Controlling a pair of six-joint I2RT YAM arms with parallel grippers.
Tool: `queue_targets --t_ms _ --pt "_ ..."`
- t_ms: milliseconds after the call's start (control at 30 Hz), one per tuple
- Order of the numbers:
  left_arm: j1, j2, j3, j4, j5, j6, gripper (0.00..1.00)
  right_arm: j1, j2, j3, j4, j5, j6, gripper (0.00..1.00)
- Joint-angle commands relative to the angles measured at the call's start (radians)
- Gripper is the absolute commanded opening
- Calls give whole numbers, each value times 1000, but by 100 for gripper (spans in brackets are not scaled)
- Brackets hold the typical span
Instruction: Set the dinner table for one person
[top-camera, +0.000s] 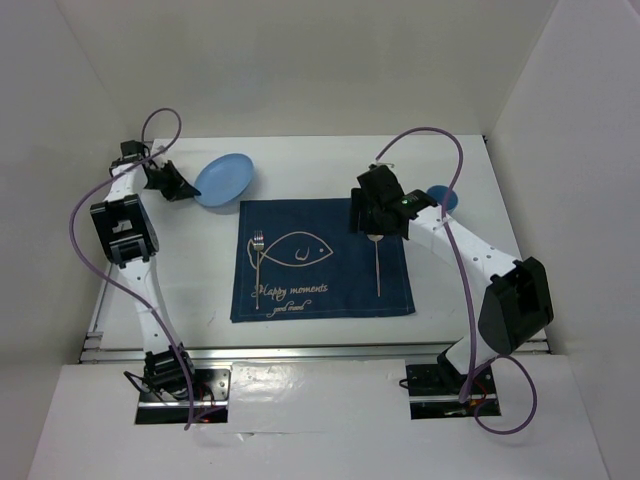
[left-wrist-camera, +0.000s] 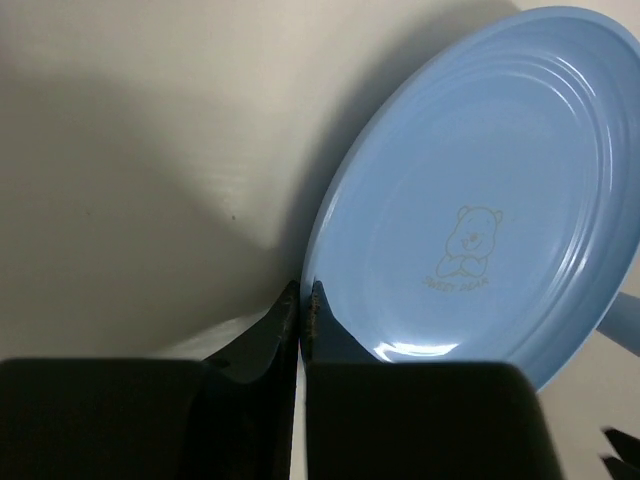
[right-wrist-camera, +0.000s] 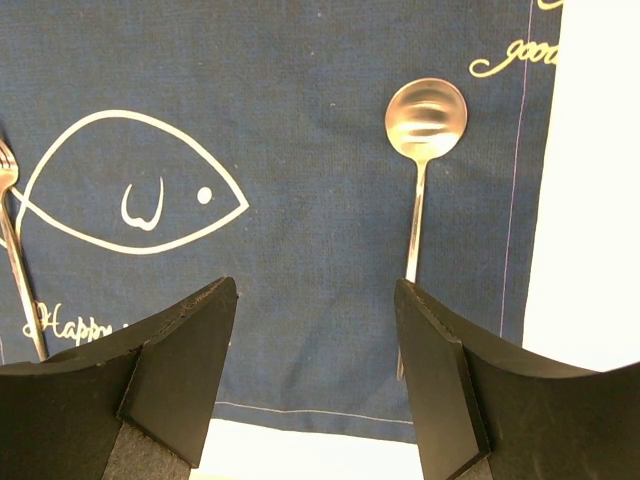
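Left gripper (left-wrist-camera: 302, 296) has its fingers together on the near rim of the plate (top-camera: 226, 180), seemingly pinching it, at the far left of the table (top-camera: 330, 165), just off the mat (top-camera: 320, 292); right gripper (right-wrist-camera: 315, 340) hangs with jaws apart and empty over the mat's far right edge, beside the spoon (right-wrist-camera: 424, 118). Judged from this, the plate goes onto the mat next; lift it clear first, hold it level so the thin rim does not slip, pass above the fork (top-camera: 258, 262), and set it on the fish print between fork and spoon, touching neither; the right arm is best drawn back out of the way. Count: one plate; one fork; one spoon; one mat; one small blue thing (top-camera: 442, 197) behind the right arm, too hidden to name.
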Motion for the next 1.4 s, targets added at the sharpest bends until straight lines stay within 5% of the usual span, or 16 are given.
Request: queue_targets --t_ms 0,167,367,567,700,933,1367 --pt "31 -43 -17 12 233 -77 0 8 -35 47 -22 19 21 72" --pt "31 -102 26 -6 294 -45 0 8 -55 56 -40 40 30 72" --pt "-27 -230 -3 -65 259 159 0 8 -76 65 -53 51 48 72" --pt "-211 -384 -78 -276 182 510 0 8 -139 65 -117 124 127 72" --pt "-387 -503 -326 -251 87 635 0 8 -210 27 -129 175 166 72" --pt "-683 -503 -520 -123 -51 672 0 8 -325 5 -178 223 242 72" --pt "-750 -428 -540 26 -165 614 0 8 -417 -55 -243 243 305 72"
